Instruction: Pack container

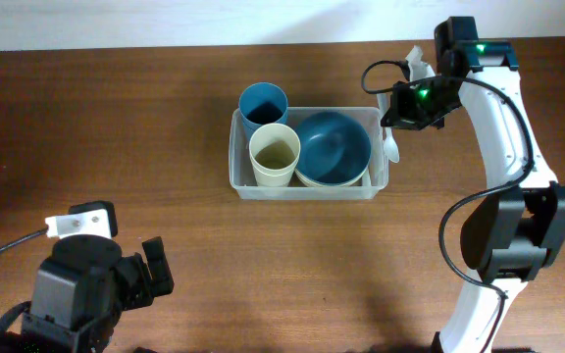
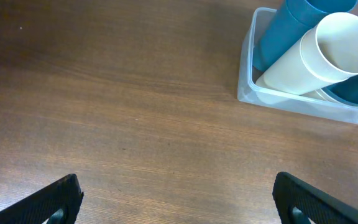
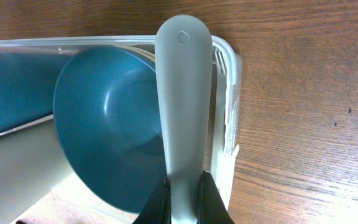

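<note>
The clear container (image 1: 308, 192) lies on the wooden table with a blue cup (image 1: 263, 103), a cream cup (image 1: 275, 152) and a blue bowl (image 1: 333, 147) stacked on a cream one inside. My right gripper (image 1: 397, 116) hovers at its right end, shut on a pale grey utensil (image 3: 182, 93). In the right wrist view the handle reaches over the container rim (image 3: 229, 81) and the bowl's edge (image 3: 110, 124), out from the right gripper (image 3: 184, 182). My left gripper (image 1: 155, 270) is open near the front left, far from the container (image 2: 247, 93), with only bare wood between the left gripper's (image 2: 178, 193) fingers.
The right arm's white links (image 1: 503, 147) arch along the table's right side down to the front edge. The left arm's body (image 1: 77, 289) fills the front left corner. Bare wood surrounds the container.
</note>
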